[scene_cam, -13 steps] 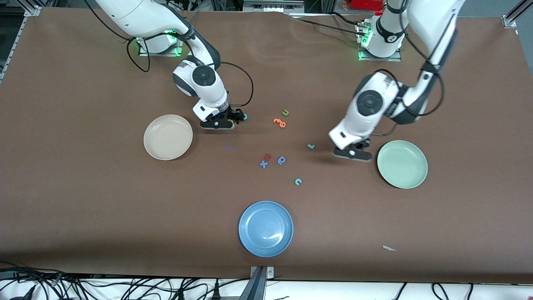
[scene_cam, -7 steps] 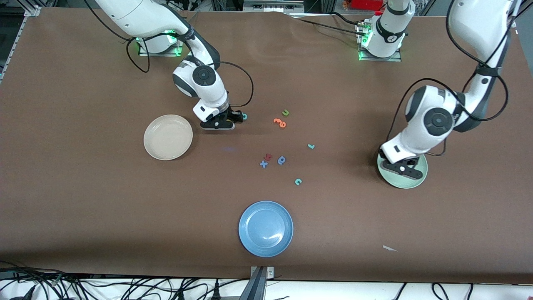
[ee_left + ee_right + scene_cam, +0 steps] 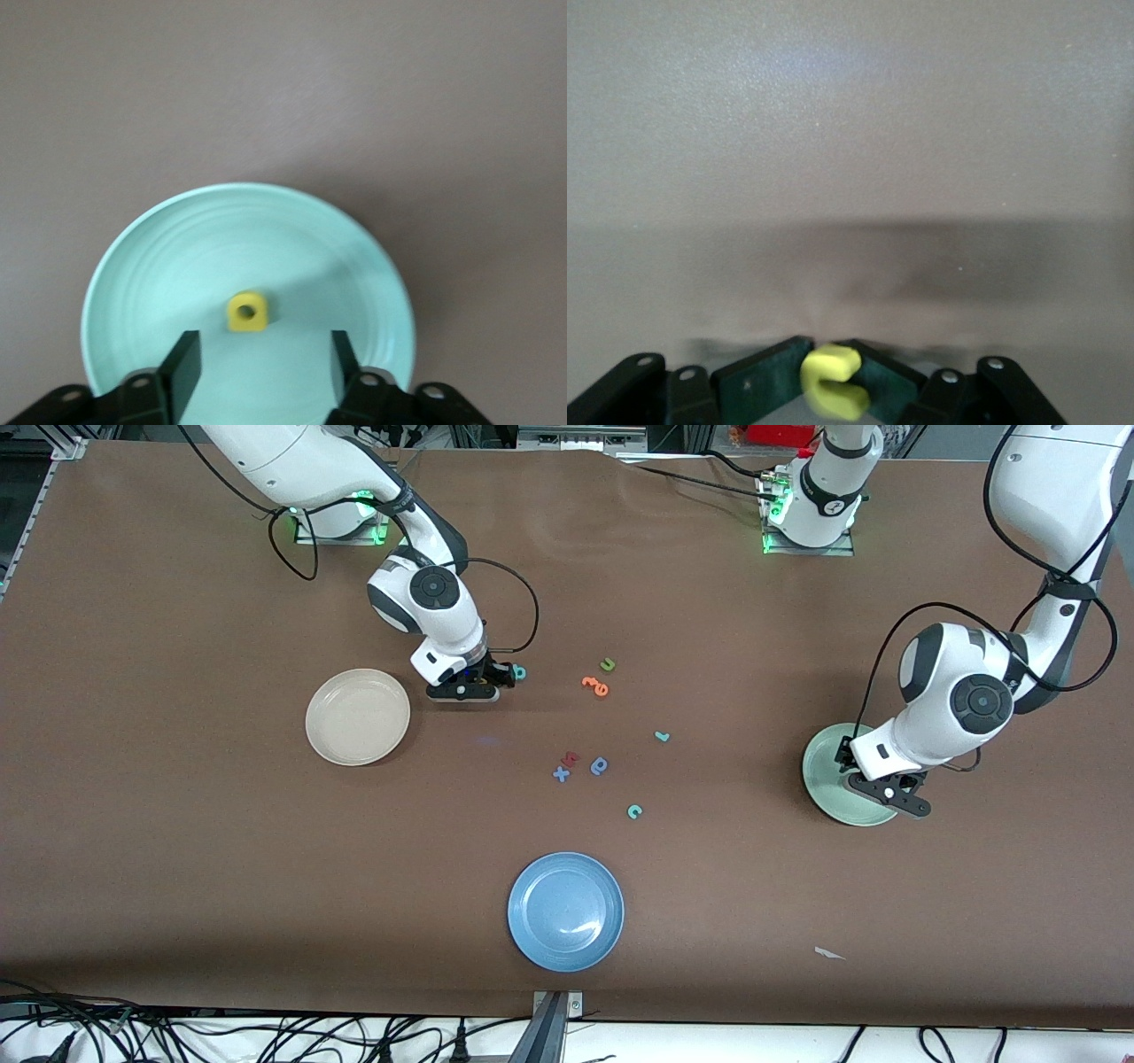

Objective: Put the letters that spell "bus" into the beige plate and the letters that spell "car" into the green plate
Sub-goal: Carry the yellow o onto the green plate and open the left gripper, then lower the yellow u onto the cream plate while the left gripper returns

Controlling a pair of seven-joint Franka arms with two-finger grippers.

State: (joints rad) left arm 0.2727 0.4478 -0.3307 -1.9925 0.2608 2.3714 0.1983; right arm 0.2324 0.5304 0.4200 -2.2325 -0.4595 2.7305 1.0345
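Blue plate (image 3: 565, 911) lies nearest the front camera, apart from scattered letters (image 3: 599, 765).

My two arms are glossy white, built of rounded shells with a dark grey round cap on each wrist joint, and black cables loop loosely from each forearm down to the wrist. Each base is a white column on a plate lit by small green lights. My left pincer (image 3: 889, 795) and my right pincer (image 3: 464, 690) are matte black, with flat black fingers (image 3: 182, 365) and silver screw heads set along their black linkage bars.
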